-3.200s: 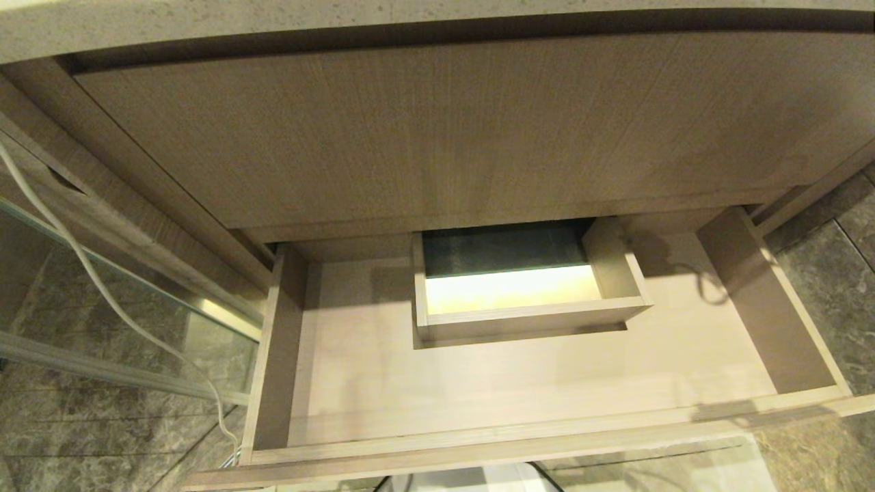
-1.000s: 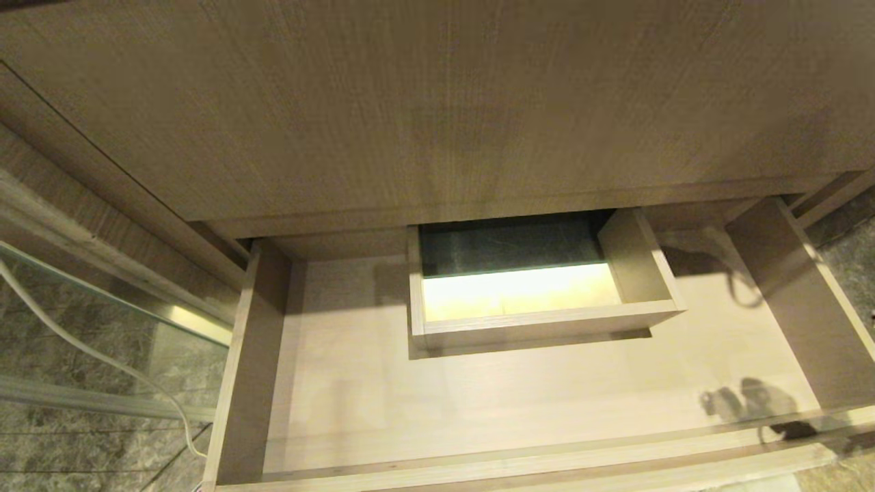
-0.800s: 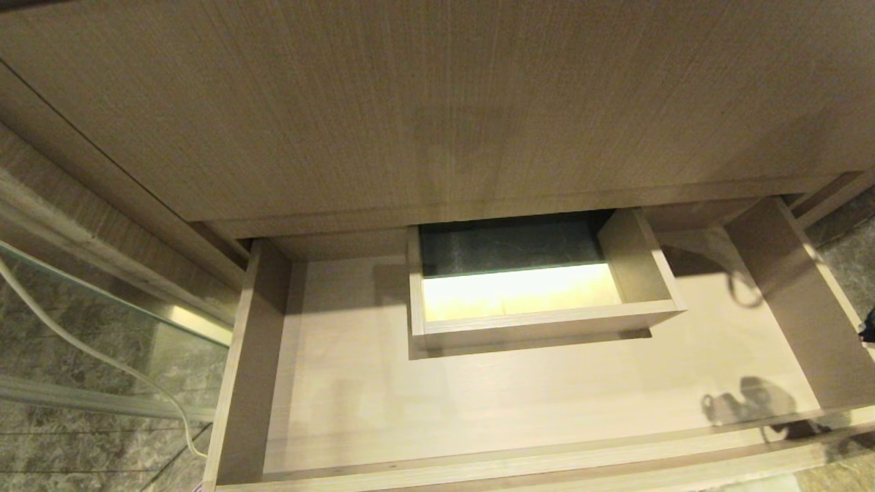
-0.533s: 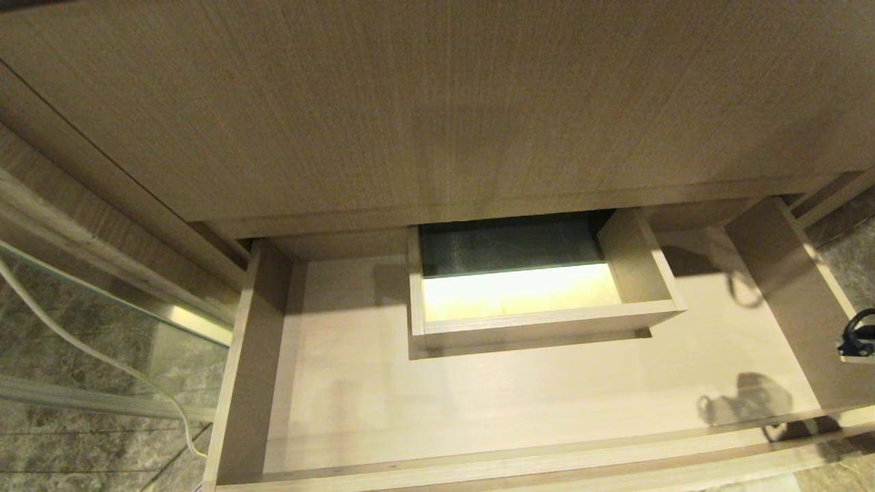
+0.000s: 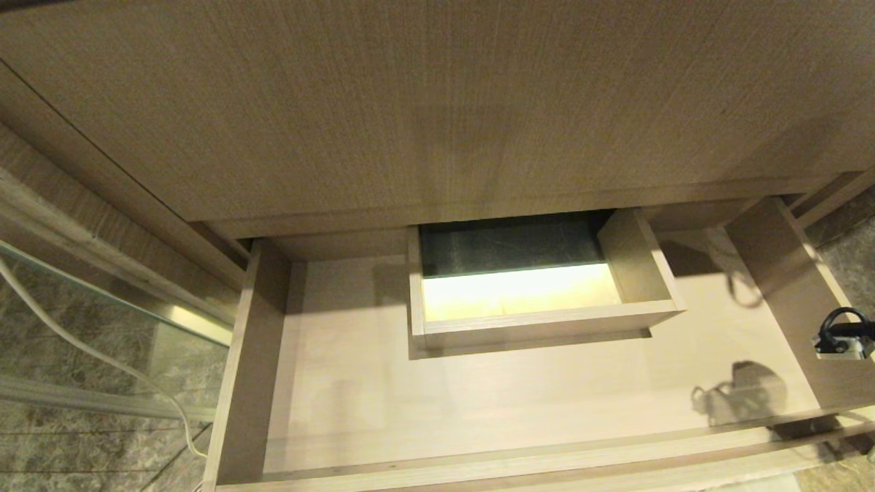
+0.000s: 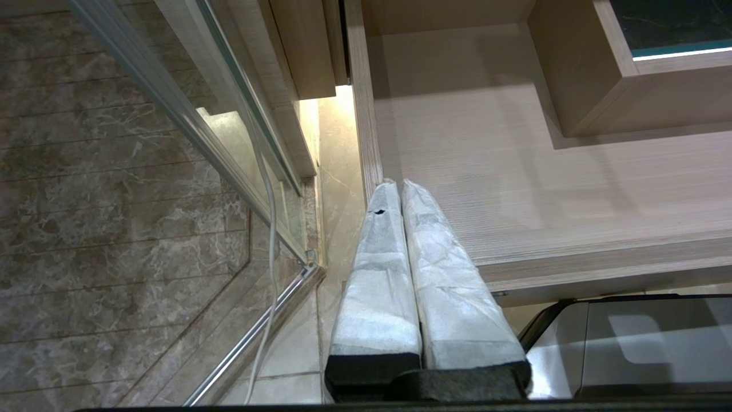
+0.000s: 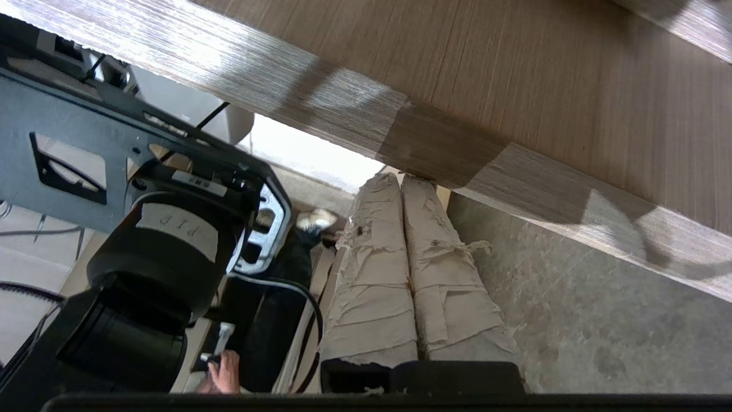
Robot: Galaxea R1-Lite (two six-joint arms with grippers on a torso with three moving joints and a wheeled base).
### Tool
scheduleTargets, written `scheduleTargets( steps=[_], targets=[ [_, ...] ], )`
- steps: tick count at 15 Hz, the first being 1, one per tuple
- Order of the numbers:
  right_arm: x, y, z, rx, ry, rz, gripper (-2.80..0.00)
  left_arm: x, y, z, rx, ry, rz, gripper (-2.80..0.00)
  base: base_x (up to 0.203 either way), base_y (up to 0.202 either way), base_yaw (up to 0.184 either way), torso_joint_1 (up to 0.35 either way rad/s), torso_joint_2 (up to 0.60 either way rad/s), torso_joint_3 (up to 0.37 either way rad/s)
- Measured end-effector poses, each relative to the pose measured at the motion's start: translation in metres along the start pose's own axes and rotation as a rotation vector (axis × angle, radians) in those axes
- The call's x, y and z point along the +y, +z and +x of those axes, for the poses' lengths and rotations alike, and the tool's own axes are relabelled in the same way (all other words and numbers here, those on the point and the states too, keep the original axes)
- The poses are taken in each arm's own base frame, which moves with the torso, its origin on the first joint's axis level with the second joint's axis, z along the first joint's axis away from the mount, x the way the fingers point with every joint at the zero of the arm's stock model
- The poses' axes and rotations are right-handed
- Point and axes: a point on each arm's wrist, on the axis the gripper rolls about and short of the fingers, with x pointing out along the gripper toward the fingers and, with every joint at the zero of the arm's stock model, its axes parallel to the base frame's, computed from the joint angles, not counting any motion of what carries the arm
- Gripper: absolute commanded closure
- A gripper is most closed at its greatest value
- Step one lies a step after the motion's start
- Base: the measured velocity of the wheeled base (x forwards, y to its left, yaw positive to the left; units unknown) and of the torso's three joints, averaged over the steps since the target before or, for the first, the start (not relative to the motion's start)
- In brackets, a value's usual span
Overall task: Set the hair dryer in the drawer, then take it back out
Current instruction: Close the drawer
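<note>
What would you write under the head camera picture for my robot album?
Open drawer with nothing in it, boxed notch at the back, white cord trailing at left.

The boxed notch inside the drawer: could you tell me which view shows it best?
The head view: the whole boxed notch shows in the drawer. The left wrist view catches one corner; the right wrist view shows none.

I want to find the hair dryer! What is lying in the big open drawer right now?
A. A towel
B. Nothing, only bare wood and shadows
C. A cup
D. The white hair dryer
B: the drawer shows only its bare wood-grain floor, with a shadow near its right end; no hair dryer appears in any view.
</note>
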Motion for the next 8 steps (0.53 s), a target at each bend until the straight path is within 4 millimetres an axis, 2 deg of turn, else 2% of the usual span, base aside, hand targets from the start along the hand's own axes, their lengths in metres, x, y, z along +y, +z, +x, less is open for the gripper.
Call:
scheduleTargets(
  steps=[3, 8],
  targets=[
    [-0.006, 0.006, -0.002, -0.044, -0.023, 0.004, 0.0, 0.0, 0.0, 0.0, 0.0, 0.0, 0.0, 0.0, 0.0, 0.0, 0.0, 0.0, 0.0, 0.0],
    [-0.014, 0.015, -0.011, -0.222, -0.083, -0.013, 0.0, 0.0, 0.0, 0.0, 0.0, 0.0, 0.0, 0.0, 0.0, 0.0, 0.0, 0.0, 0.0, 0.0]
  ],
)
